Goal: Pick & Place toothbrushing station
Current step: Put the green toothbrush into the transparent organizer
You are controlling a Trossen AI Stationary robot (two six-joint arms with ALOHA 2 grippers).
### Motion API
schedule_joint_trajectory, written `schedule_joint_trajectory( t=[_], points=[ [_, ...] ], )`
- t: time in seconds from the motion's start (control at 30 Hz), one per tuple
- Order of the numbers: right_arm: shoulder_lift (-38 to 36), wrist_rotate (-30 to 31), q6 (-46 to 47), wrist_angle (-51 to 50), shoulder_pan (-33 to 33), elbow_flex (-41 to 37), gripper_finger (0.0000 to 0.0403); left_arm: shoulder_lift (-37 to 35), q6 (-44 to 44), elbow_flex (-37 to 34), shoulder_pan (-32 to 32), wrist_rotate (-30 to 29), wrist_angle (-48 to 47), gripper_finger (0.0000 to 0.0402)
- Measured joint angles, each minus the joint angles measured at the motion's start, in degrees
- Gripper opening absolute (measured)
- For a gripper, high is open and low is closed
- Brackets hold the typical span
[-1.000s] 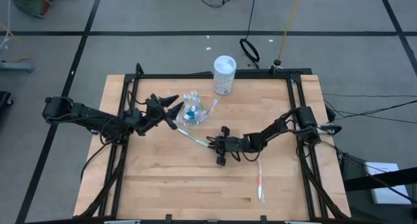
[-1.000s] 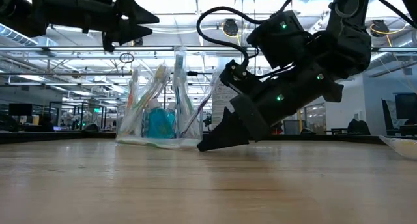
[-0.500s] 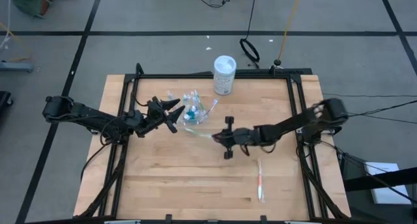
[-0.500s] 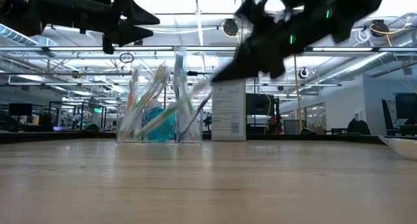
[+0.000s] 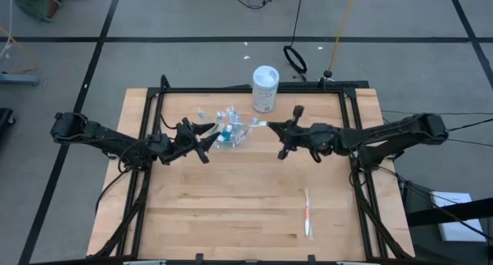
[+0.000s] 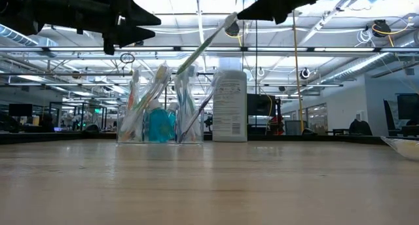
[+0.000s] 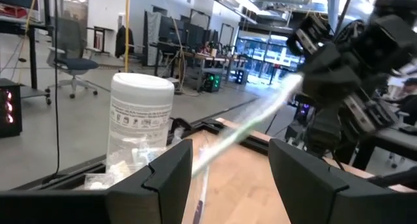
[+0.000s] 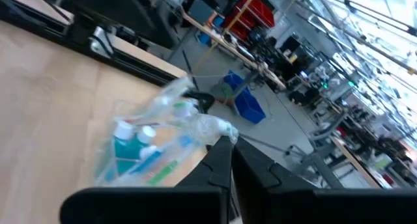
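Right gripper (image 5: 271, 125): upper centre; fingers pressed together, pinching a toothbrush (image 6: 200, 46) slanting toward the cup (image 5: 229, 132)
Left gripper (image 5: 208, 134): spread, left of cup

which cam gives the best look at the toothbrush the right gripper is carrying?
Low view: the toothbrush slants from the right gripper toward the clear cup. Left wrist blurs it, high shows a speck, right wrist almost nothing.

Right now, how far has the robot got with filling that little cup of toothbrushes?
Mostly done: the clear cup already holds several toothbrushes and small teal bottles. In hand: the right gripper, shut on a toothbrush, holds it slanted in the air above the cup. The left gripper hovers open beside the cup. Left: one more toothbrush lies on the table.
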Motion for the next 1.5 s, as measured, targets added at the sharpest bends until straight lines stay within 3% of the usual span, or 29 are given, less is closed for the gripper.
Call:
schedule_joint_trajectory(
  t=[0.2,0.43,0.6,0.9,1.03,1.23,1.5],
  points=[
    [0.2,-0.6,-0.1,-5.4,-2.7,0.0,0.0000,0.0,0.0,0.0,-0.1,-0.4,-0.3,0.0209],
    [0.2,-11.2,0.2,-10.5,-3.7,0.0,0.0000,0.0,2.6,0.0,0.4,-0.6,-0.3,0.0209],
    [0.0,-5.9,-3.1,-10.8,-4.1,0.0,0.0000,0.0,3.6,0.0,2.5,-0.6,-0.2,0.0209],
    [4.1,-8.0,-1.9,-11.9,-9.3,0.0,0.0000,0.0,4.0,0.0,7.8,-0.6,1.2,0.0209],
    [7.1,-7.0,-6.8,-12.4,-10.4,0.0,0.0000,0.0,5.0,0.0,9.4,-0.6,2.7,0.0209],
    [5.8,4.1,-15.0,-12.1,-10.1,0.0,0.0000,0.0,5.2,0.0,10.5,-0.6,2.8,0.0209],
    [4.0,1.4,-16.3,-14.1,-10.1,0.0,0.0000,0.0,4.9,0.0,10.8,-0.5,2.3,0.0209]
  ],
)
